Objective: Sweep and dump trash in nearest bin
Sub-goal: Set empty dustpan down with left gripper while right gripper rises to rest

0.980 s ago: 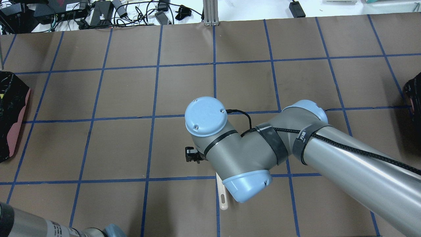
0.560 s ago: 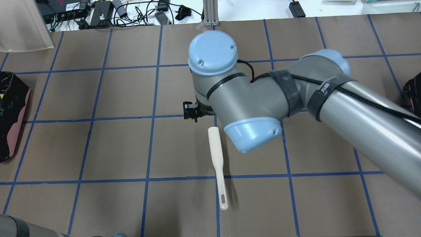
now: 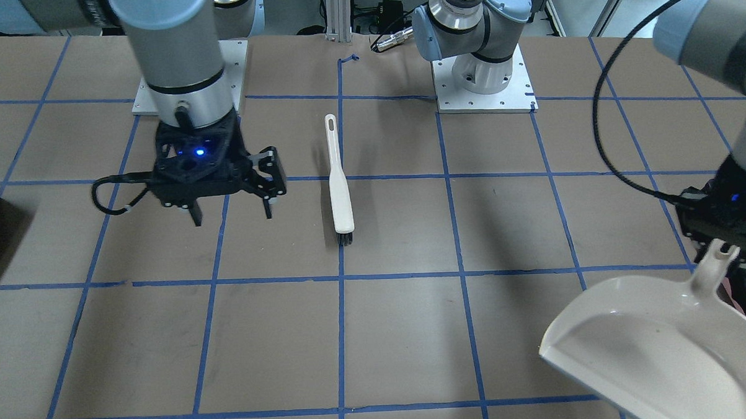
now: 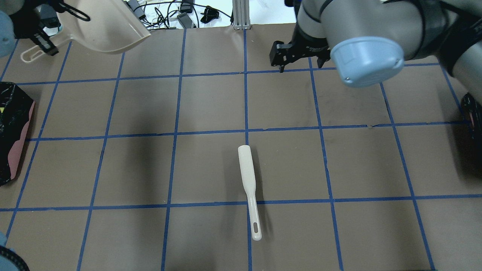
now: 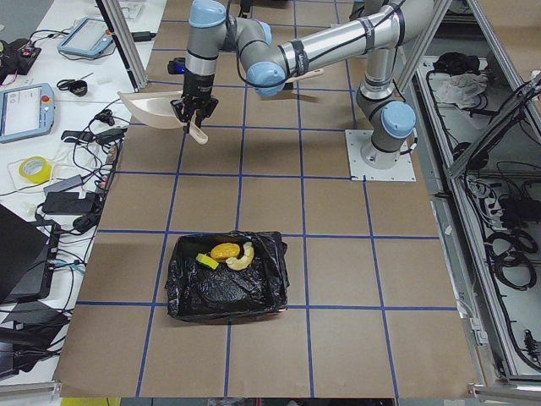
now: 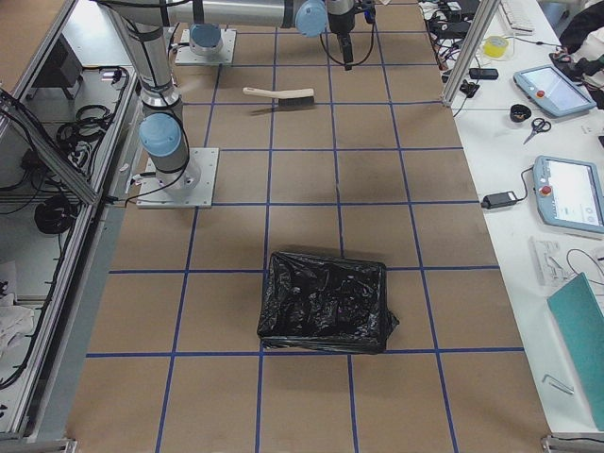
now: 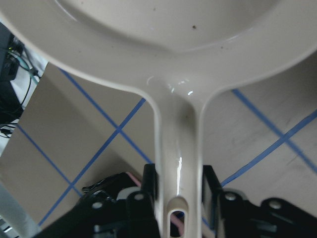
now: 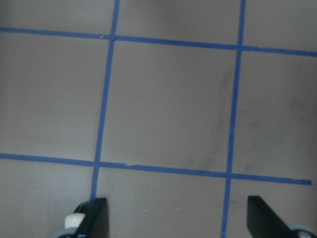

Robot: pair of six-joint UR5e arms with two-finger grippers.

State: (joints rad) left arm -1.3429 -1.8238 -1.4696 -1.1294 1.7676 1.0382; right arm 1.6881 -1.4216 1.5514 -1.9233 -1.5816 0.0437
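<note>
The bin [image 5: 188, 298], a black-bagged container, stands on the table's left end and also shows at the left edge of the overhead view [image 4: 11, 124]. The amber lump [image 5: 224, 251], the croissant-like piece [image 5: 245, 257] and the yellow-green sponge wedge [image 5: 205, 261] lie inside it. My left gripper [image 7: 178, 201] is shut on the handle of the white dustpan [image 3: 651, 348], held in the air at the far left corner [image 4: 105, 26], away from the bin. My right gripper [image 3: 232, 214] is open and empty above the table [image 8: 178, 223].
A white brush [image 4: 248, 184] lies flat mid-table, handle toward the robot, also in the front view [image 3: 340, 186]. A second black-bagged bin [image 6: 326, 302] stands at the table's right end. Cables and devices lie beyond the far edge.
My right gripper has moved from over the brush toward the far right, open, with the brush left flat on the table. The dustpan in my left gripper has come further into view at far left.
</note>
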